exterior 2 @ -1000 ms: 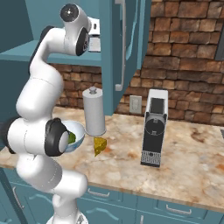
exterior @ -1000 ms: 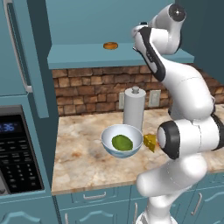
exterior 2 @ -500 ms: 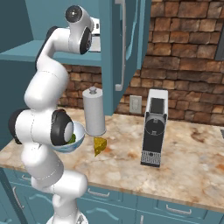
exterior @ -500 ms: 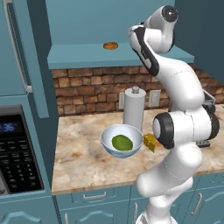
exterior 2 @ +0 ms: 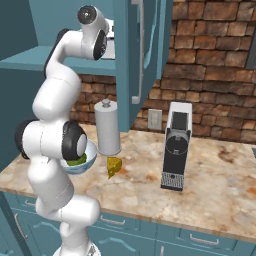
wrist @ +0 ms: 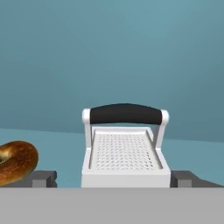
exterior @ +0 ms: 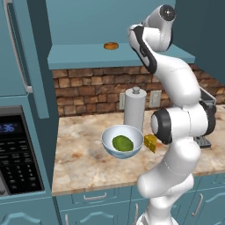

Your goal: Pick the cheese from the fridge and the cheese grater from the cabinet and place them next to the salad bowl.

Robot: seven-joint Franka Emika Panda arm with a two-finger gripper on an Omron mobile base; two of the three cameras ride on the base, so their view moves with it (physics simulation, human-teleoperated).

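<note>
The cheese grater (wrist: 126, 151), silver-white with a black handle on top, stands on the teal cabinet shelf (exterior: 88, 57) straight ahead in the hand view. My gripper (wrist: 114, 179) is open, its fingertips (wrist: 43, 178) level with the grater's base, one on each side. In the base views the hand is mostly hidden behind the raised arm, up inside the cabinet. Down on the counter, the yellow cheese (exterior: 150, 143) (exterior 2: 114, 166) lies just right of the salad bowl (exterior: 123, 141) (exterior 2: 86, 157), which holds a green lump.
A brown bun (wrist: 15, 162) (exterior: 110, 45) lies on the shelf left of the grater. A white roll (exterior: 134, 108) (exterior 2: 107, 127) stands behind the bowl. A coffee machine (exterior 2: 176, 145) sits further right, a black microwave (exterior: 17, 162) at the left. An open teal door (exterior 2: 142, 50) hangs beside the arm.
The upper arm has swung a little left and the hand has pushed deeper into the cabinet. Bowl, cheese and roll have not moved.
</note>
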